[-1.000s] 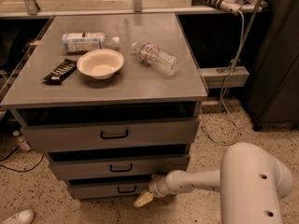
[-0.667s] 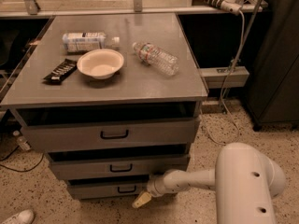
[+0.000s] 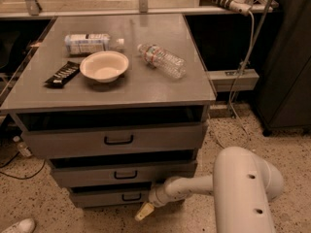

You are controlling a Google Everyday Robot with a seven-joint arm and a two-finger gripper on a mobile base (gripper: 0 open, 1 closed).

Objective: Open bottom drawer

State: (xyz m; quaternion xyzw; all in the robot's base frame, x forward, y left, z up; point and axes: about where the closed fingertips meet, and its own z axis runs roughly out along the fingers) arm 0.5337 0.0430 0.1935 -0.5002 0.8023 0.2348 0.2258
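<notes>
The grey bottom drawer is the lowest of three in the cabinet, with a small black loop handle at its centre. Its front stands a little out from the cabinet, like the two drawers above. My white arm reaches in from the lower right. The gripper with its yellowish tips sits low, just below and right of the bottom drawer's handle, close to the floor. It is not on the handle.
The middle drawer and top drawer stick out above. On the cabinet top lie a bowl, two plastic bottles and a dark snack bar. Speckled floor lies around; a shoe is at lower left.
The gripper has stayed near the bottom drawer's right front; my arm body has shifted slightly left. The drawer has not visibly moved.
</notes>
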